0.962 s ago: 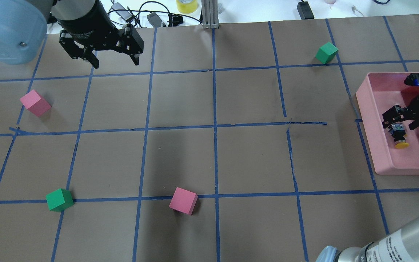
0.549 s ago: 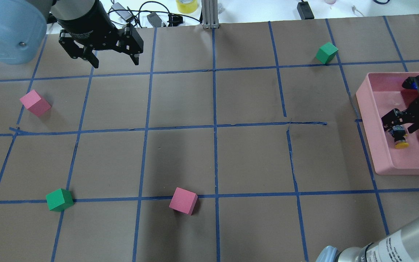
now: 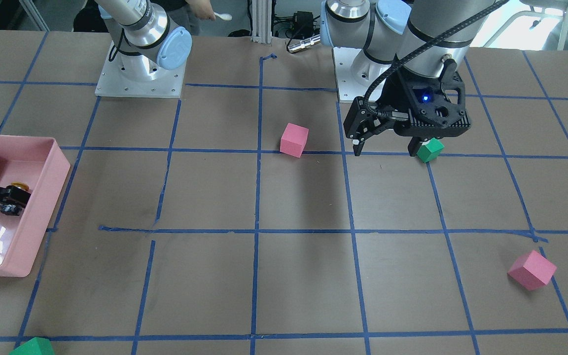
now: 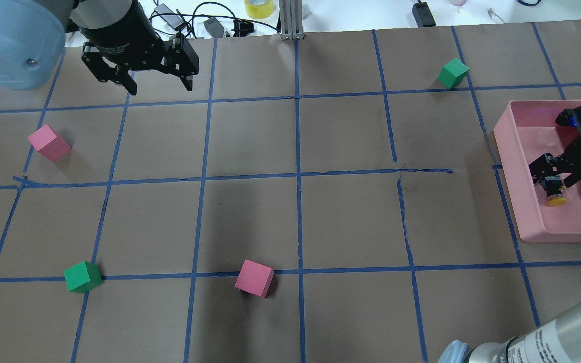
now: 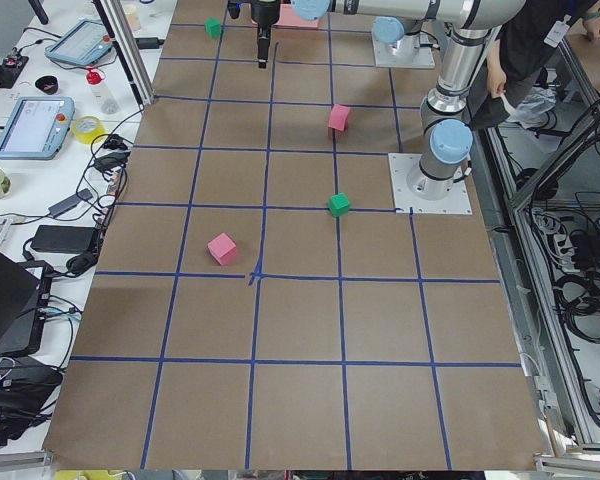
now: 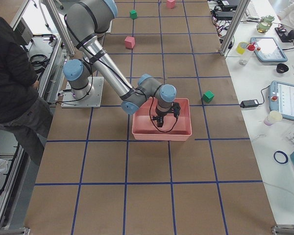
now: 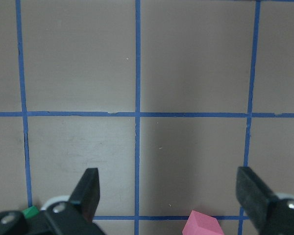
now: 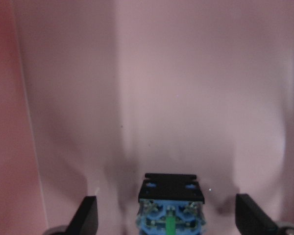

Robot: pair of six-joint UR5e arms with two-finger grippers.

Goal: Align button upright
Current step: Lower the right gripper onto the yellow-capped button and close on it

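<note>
Since a second ago the right arm's wrist has slid a touch toward the middle of the surface (image 4: 341, 222) and brought its fingers in closer over the button (image 4: 554, 191). The button itself has not moved, and neither have the left arm or the cubes.

The count is one button, one pink tray (image 4: 563, 234), two pink cubes (image 4: 48, 142) (image 4: 254, 278) and two green cubes (image 4: 82, 277) (image 4: 453, 73).

The button lies on its side on the tray floor, with its yellow cap pointing back toward the robot and its silvery end away. The right fingers (image 8: 88, 215) are spread wide, one on each side of the button's rear end, and in the wrist view I see a clear gap on both sides. They grip nothing.

The left fingers (image 7: 90, 188) are also wide apart and empty, hanging above bare surface at the far left.

The button sits near the tray wall that faces the middle of the surface, and the tray sits at the right edge. There is open tray floor ahead of the fingers. All four cubes are well apart from the tray.
</note>
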